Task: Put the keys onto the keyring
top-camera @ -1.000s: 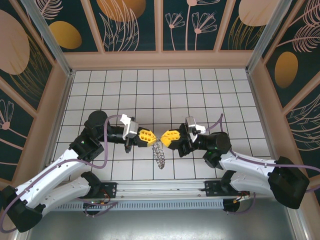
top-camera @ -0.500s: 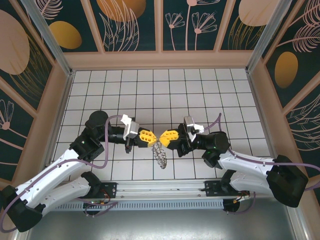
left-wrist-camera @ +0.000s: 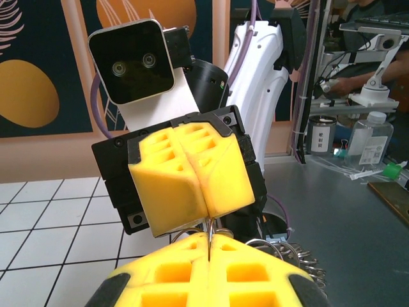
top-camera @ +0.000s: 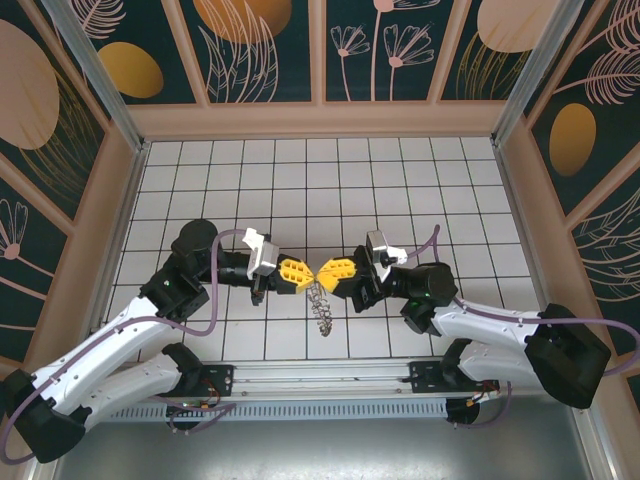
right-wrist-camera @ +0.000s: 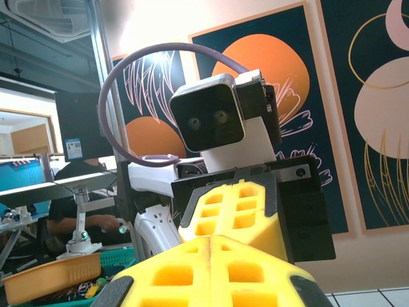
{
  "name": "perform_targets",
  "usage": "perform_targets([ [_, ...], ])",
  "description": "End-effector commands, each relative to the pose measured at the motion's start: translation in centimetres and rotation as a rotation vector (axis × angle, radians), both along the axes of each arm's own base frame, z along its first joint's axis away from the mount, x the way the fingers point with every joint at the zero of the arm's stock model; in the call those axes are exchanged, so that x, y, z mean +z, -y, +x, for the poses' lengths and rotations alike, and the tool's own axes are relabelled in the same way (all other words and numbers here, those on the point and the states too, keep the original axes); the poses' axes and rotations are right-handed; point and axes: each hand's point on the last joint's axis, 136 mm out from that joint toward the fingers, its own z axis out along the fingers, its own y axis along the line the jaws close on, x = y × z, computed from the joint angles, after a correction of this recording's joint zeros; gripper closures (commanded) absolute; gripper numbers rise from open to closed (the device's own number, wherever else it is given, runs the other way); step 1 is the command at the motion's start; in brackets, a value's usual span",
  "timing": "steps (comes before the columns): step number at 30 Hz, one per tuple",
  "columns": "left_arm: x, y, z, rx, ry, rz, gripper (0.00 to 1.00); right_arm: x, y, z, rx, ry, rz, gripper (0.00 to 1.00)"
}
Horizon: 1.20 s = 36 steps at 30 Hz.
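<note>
Right end effector nearly still, tip to tip with left end effector — both clamped shut; keyring just below tips, over table.

Both arms tip-to-tip, jaws closed

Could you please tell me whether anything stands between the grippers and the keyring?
Nothing visible does. The left gripper and right gripper meet tip to tip, both shut, and the keyring hangs directly beneath that meeting point, apparently pinched there.
</note>
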Motion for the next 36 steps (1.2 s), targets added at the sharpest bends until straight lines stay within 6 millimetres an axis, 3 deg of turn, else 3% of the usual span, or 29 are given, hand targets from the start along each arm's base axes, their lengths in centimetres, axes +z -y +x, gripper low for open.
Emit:
perform_targets([
  [1, 1.4, 0.0, 0.5, 0.036, 0.047, -0.023, 1.0, 2.1, 0.4, -1.2, 0.035, 0.037, 0.063, 1.0],
  [36, 1.4, 0.0, 1.9, 0.107, 0.102, 0.079, 1.0, 2.3, -1.4, -0.6, 0.026, -0.015, -0.016, 1.0],
])
